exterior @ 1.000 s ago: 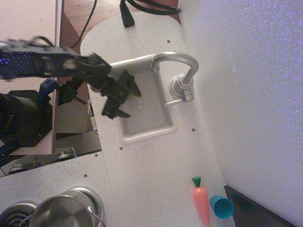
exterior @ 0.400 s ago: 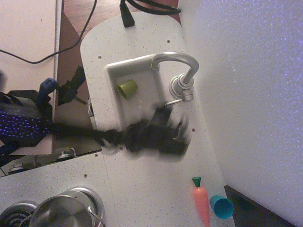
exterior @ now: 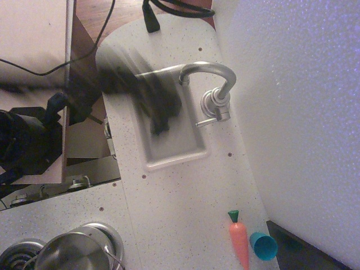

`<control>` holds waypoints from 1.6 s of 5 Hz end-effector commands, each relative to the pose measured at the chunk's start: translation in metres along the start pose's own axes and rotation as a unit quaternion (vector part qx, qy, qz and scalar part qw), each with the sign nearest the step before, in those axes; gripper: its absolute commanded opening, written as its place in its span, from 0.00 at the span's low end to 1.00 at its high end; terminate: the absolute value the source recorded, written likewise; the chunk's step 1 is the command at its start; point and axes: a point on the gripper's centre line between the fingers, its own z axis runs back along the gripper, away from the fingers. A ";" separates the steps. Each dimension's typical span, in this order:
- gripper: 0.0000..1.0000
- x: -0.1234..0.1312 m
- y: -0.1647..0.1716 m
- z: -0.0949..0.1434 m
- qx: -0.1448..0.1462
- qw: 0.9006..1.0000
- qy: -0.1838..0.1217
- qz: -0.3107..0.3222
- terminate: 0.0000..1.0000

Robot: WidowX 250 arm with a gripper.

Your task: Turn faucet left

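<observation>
The faucet [exterior: 216, 84] is shiny silver, with an arched spout ending over the far end of the white sink [exterior: 177, 154], a ribbed base at the sink's right rim and a thin side lever [exterior: 203, 122] pointing toward the basin. My gripper [exterior: 160, 109] is a dark motion-blurred shape over the upper part of the sink, left of the spout's tip. The blur hides its jaws, so open or shut cannot be told. It hides whatever lies in the upper part of the basin.
A toy carrot [exterior: 239, 239] and a turquoise cup [exterior: 263, 246] lie at the front right by the white wall. A steel pot [exterior: 73, 253] sits on the stove at the bottom left. A black cable [exterior: 151, 17] lies at the counter's far end.
My gripper swung from the sink's upper left down past its front edge, uncovering a green cup in the basin, and is now back over the upper sink, hiding it. The faucet has not turned.
</observation>
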 end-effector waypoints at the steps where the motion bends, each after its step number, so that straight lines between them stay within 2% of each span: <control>1: 1.00 -0.003 0.027 0.017 -0.020 0.998 -0.062 -0.006 0.00; 2: 1.00 -0.009 0.021 0.007 -0.004 0.998 -0.063 0.002 0.00; 3: 1.00 -0.015 0.001 -0.008 -0.011 0.999 -0.043 -0.004 0.00; 4: 1.00 -0.017 -0.014 -0.012 -0.006 0.998 -0.062 -0.013 0.00; 5: 1.00 0.007 -0.017 -0.014 0.010 1.000 -0.011 -0.014 0.00; 6: 1.00 0.032 0.001 0.004 0.028 0.998 -0.057 0.025 0.00; 7: 1.00 0.044 0.044 0.039 0.044 0.991 -0.120 0.044 0.00; 8: 1.00 0.027 0.080 0.074 0.138 0.979 -0.131 0.071 0.00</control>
